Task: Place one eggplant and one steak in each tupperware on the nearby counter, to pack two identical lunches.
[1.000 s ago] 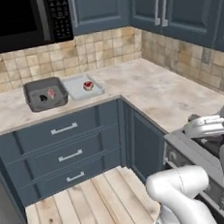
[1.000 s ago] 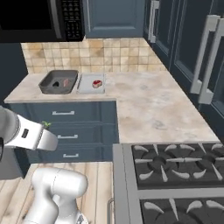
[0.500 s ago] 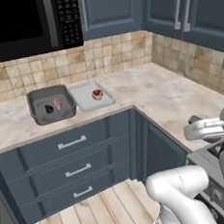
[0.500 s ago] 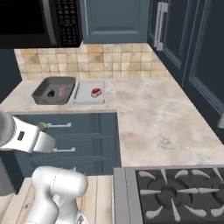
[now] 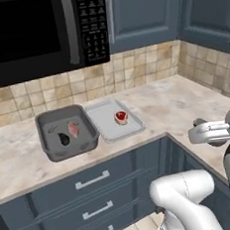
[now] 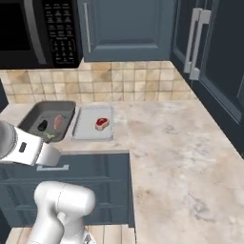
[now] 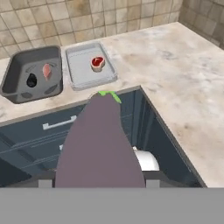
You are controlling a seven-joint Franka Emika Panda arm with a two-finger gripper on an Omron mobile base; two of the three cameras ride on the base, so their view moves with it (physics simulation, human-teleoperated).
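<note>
Purple eggplant [image 7: 99, 144] clamped in gripper [image 7: 98, 181], green stem end pointing away from fingers, held off the counter [image 7: 166, 78] over drawer fronts. Dark grey tub [image 7: 30, 75] holding steak and small eggplant; pale tray [image 7: 87, 65] just beside, one steak [image 7: 97, 62] inside.

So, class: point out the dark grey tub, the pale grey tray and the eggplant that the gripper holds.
dark grey tub [image 5: 90, 131], left base view, on its right wall.
pale grey tray [image 5: 105, 125], left base view, on its bare floor.
eggplant [image 7: 99, 144], hand view, on the middle of its purple body.
</note>
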